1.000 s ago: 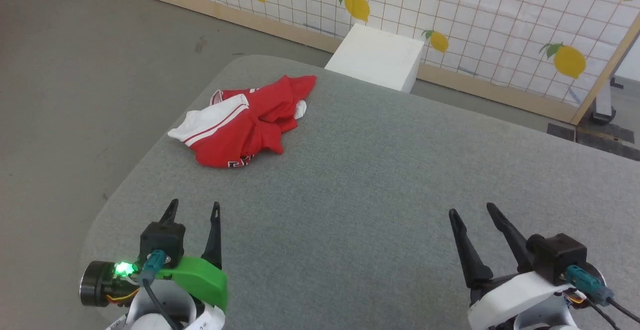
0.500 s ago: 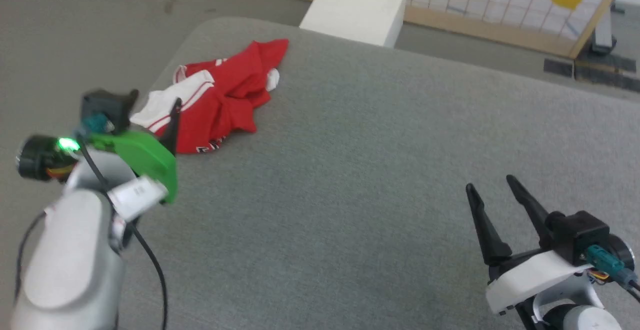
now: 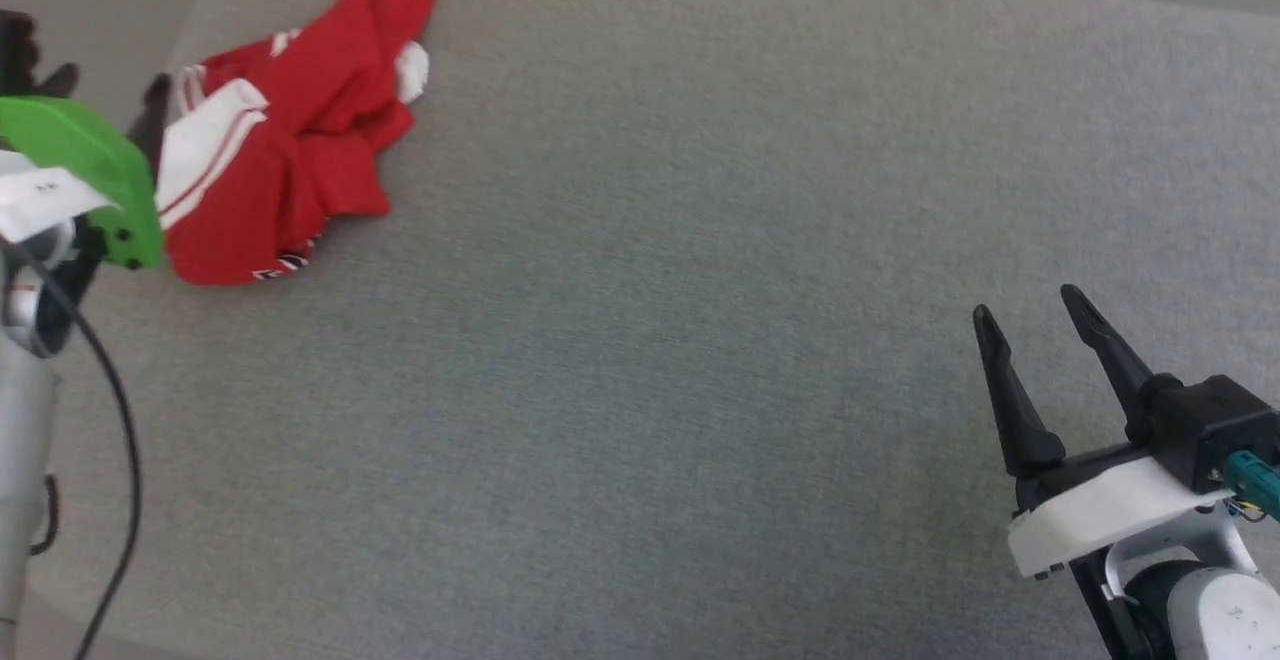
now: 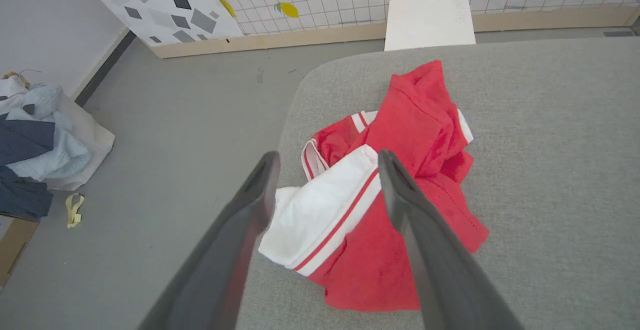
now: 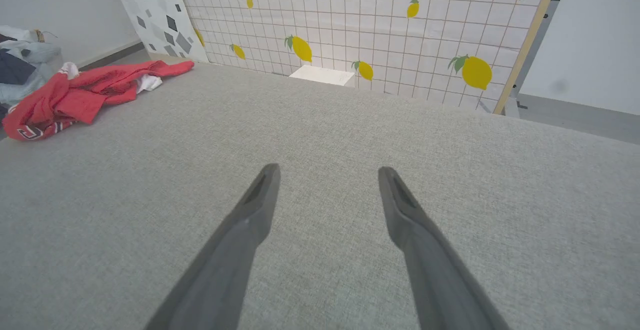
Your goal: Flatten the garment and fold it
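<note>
Here, at the far left in the left wrist view, a heap of blue and pale clothes [image 4: 30, 140] lies on the grey floor [image 4: 175, 120], with a small yellow strip [image 4: 74, 210] beside it. The left gripper [image 4: 327, 154] hangs over the left edge of the grey padded surface [image 3: 650, 340] with its two dark fingers spread wide and nothing held between them. Seen along those fingers, the white sleeve of the garment [image 3: 290, 140] shows in the gap. Whether a tip touches the cloth cannot be told.

The garment lies crumpled in the far-left corner of the surface, close to its rounded edge. It is bunched rather than flat: the white sleeve with thin red stripes sits on the left, red folds pile up to its right, a red flap points toward the far side, and a bit of dark-and-white print peeks out at the near hem.

The middle of the surface is plain grey cloth. At the near right, the right gripper [image 3: 1028, 304] sits well apart from the garment, fingers parted and empty, pointing toward the far side.

Beyond the far edge stand a white box [image 4: 430, 20] and a grid panel printed with lemons [image 5: 390, 15].
</note>
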`<state>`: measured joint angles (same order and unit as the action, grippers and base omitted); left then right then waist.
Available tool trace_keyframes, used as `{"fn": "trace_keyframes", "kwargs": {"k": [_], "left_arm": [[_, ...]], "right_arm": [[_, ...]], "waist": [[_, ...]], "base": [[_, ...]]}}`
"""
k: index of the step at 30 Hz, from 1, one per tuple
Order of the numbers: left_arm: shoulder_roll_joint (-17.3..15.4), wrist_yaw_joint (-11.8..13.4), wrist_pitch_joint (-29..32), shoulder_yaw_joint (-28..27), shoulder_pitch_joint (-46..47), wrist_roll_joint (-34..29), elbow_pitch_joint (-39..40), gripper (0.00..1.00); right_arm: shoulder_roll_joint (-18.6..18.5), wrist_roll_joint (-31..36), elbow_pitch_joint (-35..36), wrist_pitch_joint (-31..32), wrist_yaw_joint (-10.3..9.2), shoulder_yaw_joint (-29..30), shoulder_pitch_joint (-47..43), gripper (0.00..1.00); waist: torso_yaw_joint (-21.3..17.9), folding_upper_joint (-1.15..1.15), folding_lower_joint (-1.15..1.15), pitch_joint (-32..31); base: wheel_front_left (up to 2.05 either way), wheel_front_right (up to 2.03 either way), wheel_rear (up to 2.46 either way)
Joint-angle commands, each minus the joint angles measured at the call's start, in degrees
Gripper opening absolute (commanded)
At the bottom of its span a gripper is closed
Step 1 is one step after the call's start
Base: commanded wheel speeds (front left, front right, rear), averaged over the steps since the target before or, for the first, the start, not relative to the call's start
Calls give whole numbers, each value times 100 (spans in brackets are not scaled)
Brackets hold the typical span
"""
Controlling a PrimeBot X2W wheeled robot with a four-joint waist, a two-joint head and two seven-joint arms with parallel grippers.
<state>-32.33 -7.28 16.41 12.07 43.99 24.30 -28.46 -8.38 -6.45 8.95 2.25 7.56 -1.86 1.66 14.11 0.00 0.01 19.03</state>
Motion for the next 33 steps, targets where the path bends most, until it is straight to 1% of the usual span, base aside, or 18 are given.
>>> {"fn": "trace_keyframes", "kwargs": {"k": [1,6,10,13,15,18,19,20,21,22,24,28,30,33], "left_arm": [[-85,-19,-77,101,102,110,-127,100],[-213,-20,-88,484,165,604,-648,100],[-172,-20,134,737,178,1149,-875,100],[-134,-20,488,832,250,1642,-1009,100],[-153,-20,747,892,311,1860,-1098,100],[-212,-20,1100,1004,379,2066,-1208,100],[-263,-20,1309,1096,440,2196,-1302,100],[-263,-20,1371,1124,447,2231,-1323,100],[-263,-20,1456,1167,450,2291,-1324,39],[-266,-20,1517,1207,447,2349,-1300,0],[-276,-20,1591,1288,428,2457,-1228,0],[-340,-21,1350,1337,408,2447,-1203,0],[-377,-21,1165,1373,389,2434,-1148,0],[-459,-21,669,1419,341,2424,-966,0]], "right_arm": [[-23,61,48,-38,-8,18,120,100],[-57,100,84,-63,-8,80,99,100],[-68,113,116,-77,-8,97,95,100],[-55,142,149,-67,-8,106,90,100],[-53,161,175,-58,-8,99,86,100],[-57,178,221,-40,-8,84,86,100],[-68,192,272,-25,-8,97,74,100],[-71,197,281,-23,-8,106,64,100],[-75,201,292,-22,-8,115,52,100],[-78,203,298,-21,-8,124,43,100],[-85,203,301,-24,-8,146,28,100],[-54,204,227,-34,-8,159,12,100],[-25,191,149,-44,-8,140,6,100],[20,142,-14,-72,-8,97,-21,100]], "waist": [[-383,0,-1,473],[-468,0,-1,670],[-502,0,-1,766],[-503,0,-1,833],[-506,0,-1,876],[-522,0,-1,947],[-536,0,-1,1019],[-537,0,-1,1030],[-538,0,-1,1043],[-538,0,-1,1049],[-531,0,-1,1047],[-510,0,-1,905],[-500,0,-1,751],[-489,0,-1,404]], "base": [[0,0,0],[0,0,0],[0,0,0],[0,0,0],[0,0,0],[0,0,0],[0,0,0],[0,0,0],[0,0,0],[0,0,0],[0,0,0],[0,0,0],[0,0,0],[0,0,0]]}}
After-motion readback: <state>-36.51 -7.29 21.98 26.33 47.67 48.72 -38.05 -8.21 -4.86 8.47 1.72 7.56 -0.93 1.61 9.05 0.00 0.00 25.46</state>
